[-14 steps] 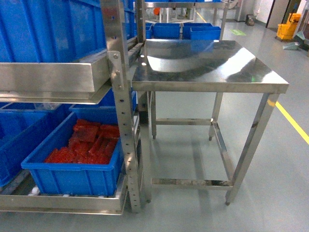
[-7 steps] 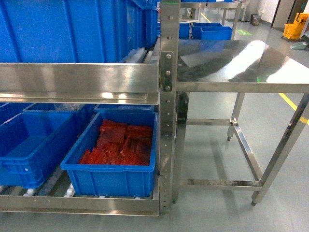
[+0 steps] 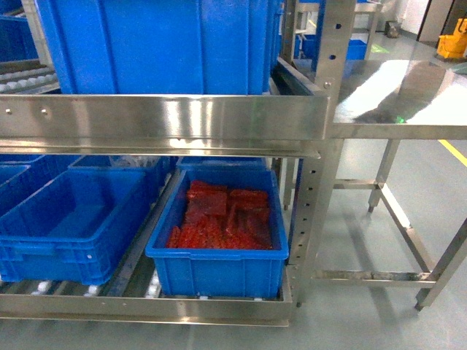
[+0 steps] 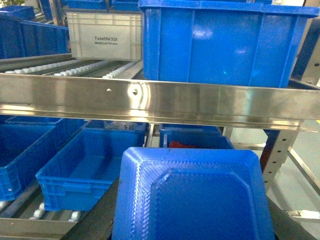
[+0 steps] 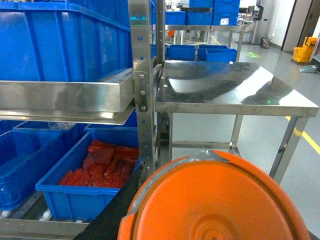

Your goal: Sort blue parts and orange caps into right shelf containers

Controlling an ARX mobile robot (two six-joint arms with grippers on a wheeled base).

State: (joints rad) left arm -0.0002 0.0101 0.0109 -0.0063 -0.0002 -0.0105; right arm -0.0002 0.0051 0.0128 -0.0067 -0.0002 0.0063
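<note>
Two shelf levels in the head view, steel-framed, over a glossy grey floor.

Upper level, far left: roller track. Next to it, one large blue crate standing behind the polished front rail, rim cut off by the top edge.

Lower level, left: open-top blue crate, interior showing bare plastic. Just beside it on the right: second blue crate, loaded with red-orange pieces; too blurred to tell their kind. Both seated on rollers behind the low front lip.

Right of the shelf: perforated upright post, touching the corner of a stainless desk with a reflective top. Open floor beneath the desk between its legs and cross-braces. Yellow floor line at the right edge; yellow mop bucket far back.

Left wrist view: grey tote on the upper rollers, left of the large crate. Blue part, moulded with a raised rim, filling the lower frame; dark shapes on either side of it. Left pincer hidden behind the part; opening and grip cannot be told.

Right wrist view: orange cap, round and ribbed, filling the lower frame, well short of the crates. Right pincer likewise hidden; opening and grip cannot be told.
</note>
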